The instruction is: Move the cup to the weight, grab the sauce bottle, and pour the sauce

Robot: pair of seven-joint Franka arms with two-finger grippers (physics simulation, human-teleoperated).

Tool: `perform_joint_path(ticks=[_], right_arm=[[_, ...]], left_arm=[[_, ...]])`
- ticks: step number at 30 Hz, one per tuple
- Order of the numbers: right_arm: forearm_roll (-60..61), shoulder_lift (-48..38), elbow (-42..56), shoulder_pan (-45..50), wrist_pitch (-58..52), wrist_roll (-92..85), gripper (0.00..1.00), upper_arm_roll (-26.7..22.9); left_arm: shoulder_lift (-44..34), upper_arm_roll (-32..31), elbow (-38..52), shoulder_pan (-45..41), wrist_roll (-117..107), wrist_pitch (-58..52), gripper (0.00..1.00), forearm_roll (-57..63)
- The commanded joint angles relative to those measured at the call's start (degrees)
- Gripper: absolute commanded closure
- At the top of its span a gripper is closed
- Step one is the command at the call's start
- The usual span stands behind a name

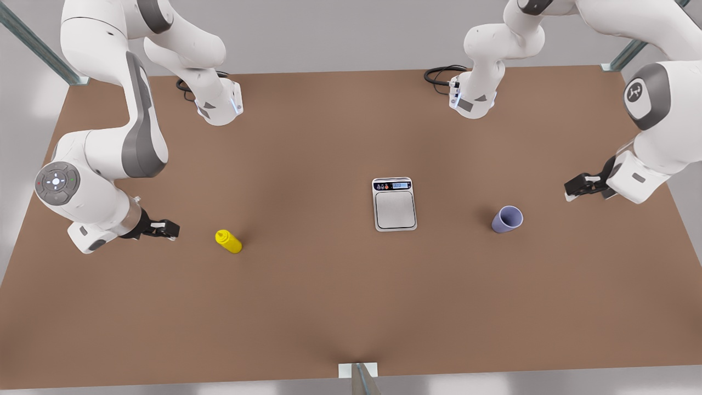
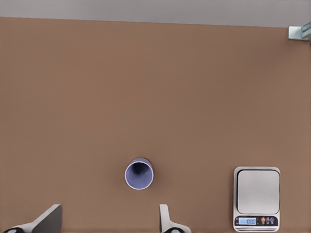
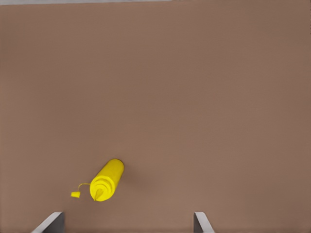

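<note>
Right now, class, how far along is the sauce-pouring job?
Nothing done. The lavender tumbler cup stands on the table, off the silver digital scale. The left end effector, open, is near it. The open right end effector waits near the yellow squeeze bottle. Everything remains.

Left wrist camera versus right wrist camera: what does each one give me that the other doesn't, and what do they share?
Left wrist view alone: the cup standing upright, empty, with the weight apart from it, nothing on its plate, and the left gripper open near the cup.

Right wrist view alone: the sauce bottle by itself, its small tethered cap hanging off the nozzle, and the right gripper open near it.

Both: bare brown table, and open fingers holding nothing.
</note>
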Motion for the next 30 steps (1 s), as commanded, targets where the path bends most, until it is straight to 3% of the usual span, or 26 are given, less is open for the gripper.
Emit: perform_joint_path(ticks=[1,3,6,10,12,14,20,24,28,29,30], right_arm=[[0.3,0.7,0.0,-0.3,0.1,0.0,0.0,0.0],[0.5,2.6,1.8,-1.7,0.4,-3.3,0.0,0.0],[0.2,2.6,1.6,-1.2,-1.8,-10.7,0.0,0.3],[5.4,3.4,3.3,-1.5,-3.0,-11.3,0.0,0.3],[14.2,3.5,3.4,-2.6,-3.3,-23.0,0.0,0.2],[23.3,6.2,3.7,-6.2,-2.5,-50.4,0.0,0.1],[54.5,22.1,3.5,-16.9,-2.8,-106.7,0.0,0.0],[56.0,26.3,2.6,-21.7,-4.9,-124.6,0.0,0.0],[55.6,25.7,-9.6,-28.1,-6.2,-138.1,0.0,0.4],[55.6,25.7,-12.9,-29.5,-6.2,-141.1,0.0,0.4],[55.6,25.7,-16.4,-31.0,-6.0,-143.5,0.0,0.4]], left_arm=[[0.0,0.0,-0.5,0.0,0.0,0.0,0.0,-0.1],[0.9,-0.1,-4.7,-0.9,-0.1,0.4,0.0,0.4],[-0.2,0.4,-24.3,-0.5,0.0,20.1,0.0,0.3],[-1.8,0.8,-38.5,0.8,-0.1,36.1,0.0,-0.1],[-0.7,0.7,-40.0,1.2,-0.1,37.1,0.0,-0.1],[1.1,0.7,-40.5,2.0,0.1,37.1,0.0,0.0],[5.5,0.7,-41.1,2.8,0.1,37.1,0.0,0.0],[7.8,0.7,-41.1,2.8,0.1,37.2,0.0,0.0],[10.4,0.7,-41.1,2.8,0.2,38.3,0.0,0.1],[10.5,0.7,-41.1,2.8,0.2,38.3,0.05,0.2],[10.5,0.6,-41.1,2.8,0.2,38.3,0.19,0.2]])
